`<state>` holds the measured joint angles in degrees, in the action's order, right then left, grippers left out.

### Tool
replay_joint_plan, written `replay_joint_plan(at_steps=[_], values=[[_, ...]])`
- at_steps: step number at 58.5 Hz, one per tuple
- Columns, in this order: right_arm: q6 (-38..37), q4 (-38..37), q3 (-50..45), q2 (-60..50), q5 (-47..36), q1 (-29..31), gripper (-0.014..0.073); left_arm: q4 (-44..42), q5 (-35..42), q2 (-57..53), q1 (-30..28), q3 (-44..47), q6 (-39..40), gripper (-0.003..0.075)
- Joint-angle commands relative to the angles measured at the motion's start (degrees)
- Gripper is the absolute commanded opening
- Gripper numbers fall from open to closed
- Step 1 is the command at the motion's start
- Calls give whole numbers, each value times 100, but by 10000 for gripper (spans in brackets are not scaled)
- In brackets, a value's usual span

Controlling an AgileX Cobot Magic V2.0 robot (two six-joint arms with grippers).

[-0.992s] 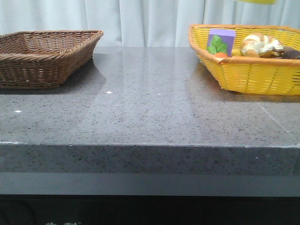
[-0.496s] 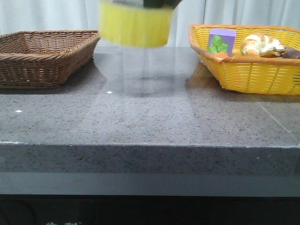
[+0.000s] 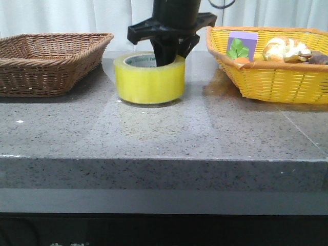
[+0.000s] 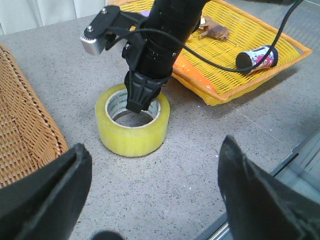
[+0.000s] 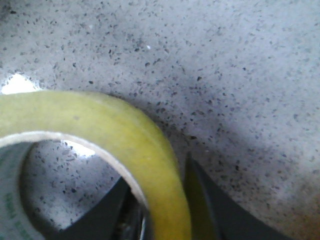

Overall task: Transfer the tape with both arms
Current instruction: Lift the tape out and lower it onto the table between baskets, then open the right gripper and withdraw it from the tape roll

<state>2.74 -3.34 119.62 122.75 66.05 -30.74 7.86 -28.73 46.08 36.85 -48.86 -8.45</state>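
Where half a second before the roll hung in the air, the right pincer (image 3: 166, 57) had lowered it, clenched over the wall of the tape (image 3: 149, 78), now flat on the tabletop (image 3: 164, 128). The tape lay between the brown basket (image 3: 48, 61) and the yellow basket (image 3: 269, 64). Left pincer (image 4: 150, 195) hovered released nearby.

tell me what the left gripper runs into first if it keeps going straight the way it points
Probably the tape: it sits on the grey table ahead of the open left gripper, with the right gripper gripping its wall. Depth is unclear.
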Motion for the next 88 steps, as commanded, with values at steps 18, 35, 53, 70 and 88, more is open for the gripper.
replay_joint_plan(at_steps=[18, 35, 53, 70, 88], values=[[-48, 203, 251, -1002, -174, 17, 420, 31, 346, -50, 54, -203, 18, 525], [-189, 673, -931, -2526, -975, 18, 420, 31, 335, -50, 54, -203, 18, 525], [-189, 679, -3314, -4441, -2101, 18, 420, 31, 324, -50, 54, -203, 18, 525], [-189, 703, -5285, -6262, -3075, 18, 420, 31, 324, -50, 54, -203, 18, 525], [-189, 703, -7031, -8066, -3638, 18, 420, 31, 324, -50, 54, -203, 18, 525]])
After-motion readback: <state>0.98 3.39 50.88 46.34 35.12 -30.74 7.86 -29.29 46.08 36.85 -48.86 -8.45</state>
